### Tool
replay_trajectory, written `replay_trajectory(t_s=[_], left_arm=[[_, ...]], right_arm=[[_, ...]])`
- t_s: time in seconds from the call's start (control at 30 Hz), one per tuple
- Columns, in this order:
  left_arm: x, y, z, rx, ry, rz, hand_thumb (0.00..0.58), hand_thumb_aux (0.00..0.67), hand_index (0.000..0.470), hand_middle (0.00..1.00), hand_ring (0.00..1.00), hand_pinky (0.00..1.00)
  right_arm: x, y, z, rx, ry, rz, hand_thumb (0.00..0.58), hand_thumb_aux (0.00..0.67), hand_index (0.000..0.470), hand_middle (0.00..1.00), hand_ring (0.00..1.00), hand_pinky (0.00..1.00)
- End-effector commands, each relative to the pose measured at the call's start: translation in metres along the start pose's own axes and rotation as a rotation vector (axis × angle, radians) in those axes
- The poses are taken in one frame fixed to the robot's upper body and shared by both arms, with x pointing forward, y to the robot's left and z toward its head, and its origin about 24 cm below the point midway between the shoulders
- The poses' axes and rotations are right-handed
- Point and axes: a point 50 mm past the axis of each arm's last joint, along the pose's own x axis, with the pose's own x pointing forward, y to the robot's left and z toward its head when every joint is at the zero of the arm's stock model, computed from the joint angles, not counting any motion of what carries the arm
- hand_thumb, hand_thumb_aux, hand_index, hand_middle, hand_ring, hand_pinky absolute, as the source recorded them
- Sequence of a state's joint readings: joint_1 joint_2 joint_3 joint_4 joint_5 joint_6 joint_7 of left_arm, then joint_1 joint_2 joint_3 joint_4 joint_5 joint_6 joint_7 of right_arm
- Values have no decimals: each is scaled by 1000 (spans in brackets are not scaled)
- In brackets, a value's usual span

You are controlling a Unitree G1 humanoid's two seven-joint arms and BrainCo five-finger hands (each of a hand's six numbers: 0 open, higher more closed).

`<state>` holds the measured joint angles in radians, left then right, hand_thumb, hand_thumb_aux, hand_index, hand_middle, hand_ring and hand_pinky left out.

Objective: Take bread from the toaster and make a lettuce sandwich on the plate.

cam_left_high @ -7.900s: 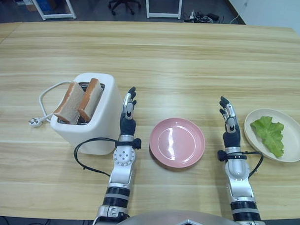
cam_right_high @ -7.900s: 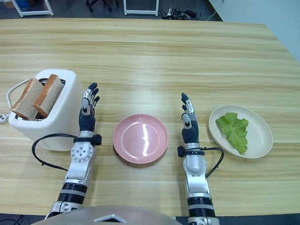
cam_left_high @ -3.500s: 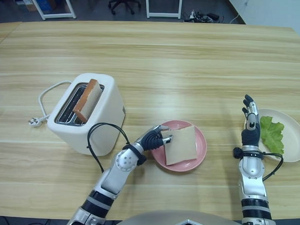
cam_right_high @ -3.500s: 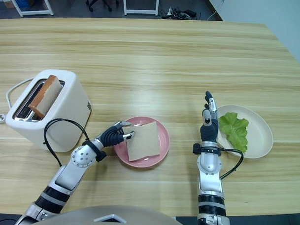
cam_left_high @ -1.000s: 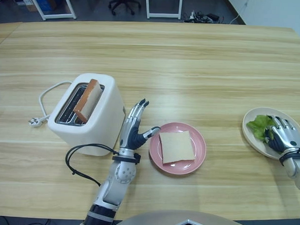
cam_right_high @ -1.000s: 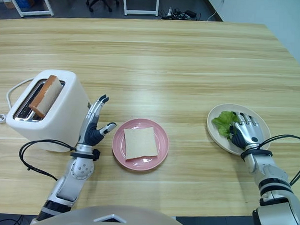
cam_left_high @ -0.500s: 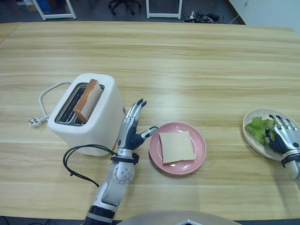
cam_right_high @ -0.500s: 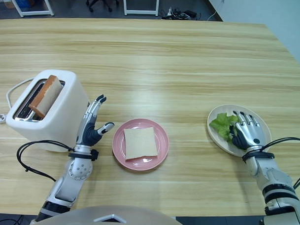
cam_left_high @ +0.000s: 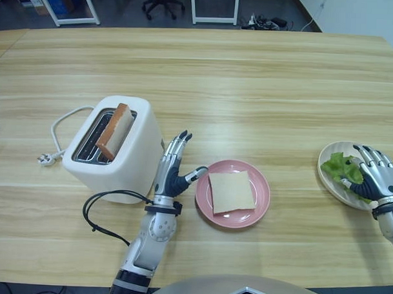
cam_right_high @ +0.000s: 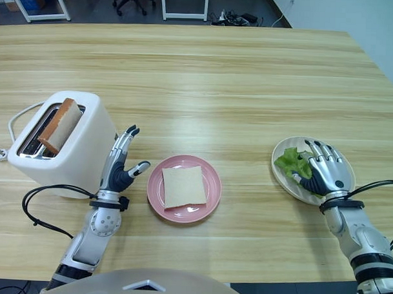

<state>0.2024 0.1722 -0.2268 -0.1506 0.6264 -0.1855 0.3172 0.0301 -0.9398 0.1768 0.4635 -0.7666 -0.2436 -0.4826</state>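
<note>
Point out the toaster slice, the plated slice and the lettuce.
upright brown-crusted bread slice (cam_left_high: 116, 130), left eye view, mid-crust
flat pale square bread slice (cam_left_high: 232, 192), left eye view, centre
crinkled green lettuce leaf (cam_right_high: 291, 162), right eye view, visible left part

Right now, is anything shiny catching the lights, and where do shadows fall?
Left eye view: white glints on the pink plate, just below the bread slice; the toaster throws a soft shadow onto the table at its base. Right eye view: the same glints on the plate; the bread looks matte.
</note>
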Motion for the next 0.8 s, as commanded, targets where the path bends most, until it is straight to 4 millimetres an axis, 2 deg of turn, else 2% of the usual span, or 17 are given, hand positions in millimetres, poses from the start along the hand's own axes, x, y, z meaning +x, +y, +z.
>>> replay_trajectory(t_s=[0.03, 0.13, 0.23, 0.27, 0.3, 0.43, 0.53, 0.67, 0.77, 0.8], left_arm=[[-2, -1, -3, 8, 19, -11, 0, 0, 0, 0, 0, 0], [-2, -1, -3, 11, 18, -11, 0, 0, 0, 0, 0, 0], [-2, -1, -3, 13, 18, -10, 0, 0, 0, 0, 0, 0], [-2, -1, -3, 13, 18, -9, 0, 0, 0, 0, 0, 0], [-2, 0, -3, 14, 18, -9, 0, 0, 0, 0, 0, 0], [-3, 1, -3, 16, 19, -9, 0, 0, 0, 0, 0, 0], [-4, 1, -3, 18, 19, -10, 0, 0, 0, 0, 0, 0], [-4, 2, -2, 19, 20, -10, 0, 0, 0, 0, 0, 0], [-5, 2, -2, 19, 22, -11, 0, 0, 0, 0, 0, 0], [-5, 2, -2, 19, 22, -11, 0, 0, 0, 0, 0, 0]], right_arm=[[-4, 9, 1, 0, 3, 48, 227, 147, 103, 0, 0, 0], [-3, 14, -1, -4, 14, 66, 241, 158, 111, 0, 0, 0], [-1, 17, -4, -13, 25, 77, 301, 205, 144, 0, 0, 0], [0, 18, -5, -17, 29, 81, 346, 244, 171, 0, 0, 0], [0, 18, -6, -21, 31, 86, 357, 255, 179, 0, 0, 0], [2, 22, -7, -31, 33, 101, 368, 265, 186, 0, 0, 0], [3, 23, -5, -33, 23, 105, 420, 318, 223, 0, 0, 0], [6, 22, -2, -40, 4, 103, 400, 297, 208, 0, 0, 0], [6, 23, 0, -42, -8, 114, 408, 305, 214, 0, 0, 0], [6, 24, 0, -43, -10, 119, 436, 336, 236, 0, 0, 0]])
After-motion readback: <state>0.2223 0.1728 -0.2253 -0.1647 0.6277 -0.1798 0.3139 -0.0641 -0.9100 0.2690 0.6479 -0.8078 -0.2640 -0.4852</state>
